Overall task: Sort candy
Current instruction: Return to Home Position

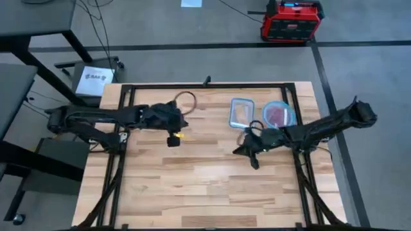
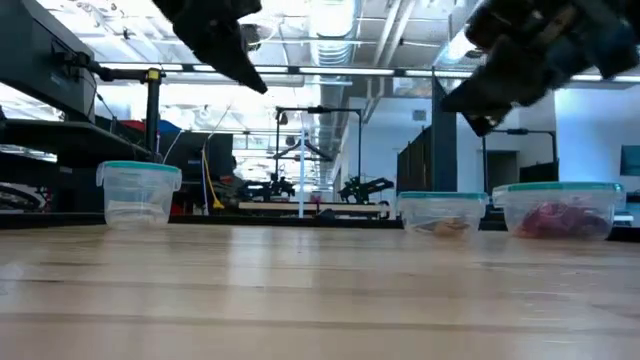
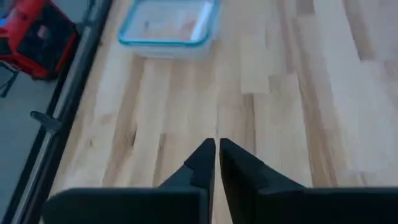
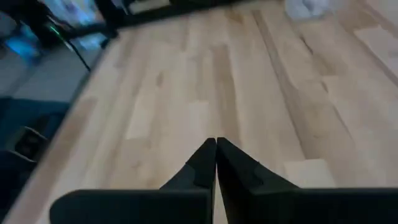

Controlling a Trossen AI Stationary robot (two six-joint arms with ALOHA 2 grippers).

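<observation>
No loose candy shows on the table. Red and magenta candy (image 1: 277,114) lies in a round blue-rimmed container (image 2: 560,208) at the far right. A few orange-white pieces (image 2: 440,227) lie in the rectangular container (image 1: 241,112) beside it. A third clear container (image 2: 138,195) stands at the far left. My left gripper (image 3: 216,148) hovers shut above the table's left half, pointing toward the rectangular container (image 3: 168,25), with nothing between its fingers. My right gripper (image 4: 216,144) hangs shut above bare wood, nearer than the two right containers, also holding nothing.
Bare wood (image 1: 205,186) fills the table's whole near half. The three containers stand in a row near the far edge. A black frame (image 1: 205,85) runs along the far edge. A red device (image 1: 292,19) sits on the floor beyond the table.
</observation>
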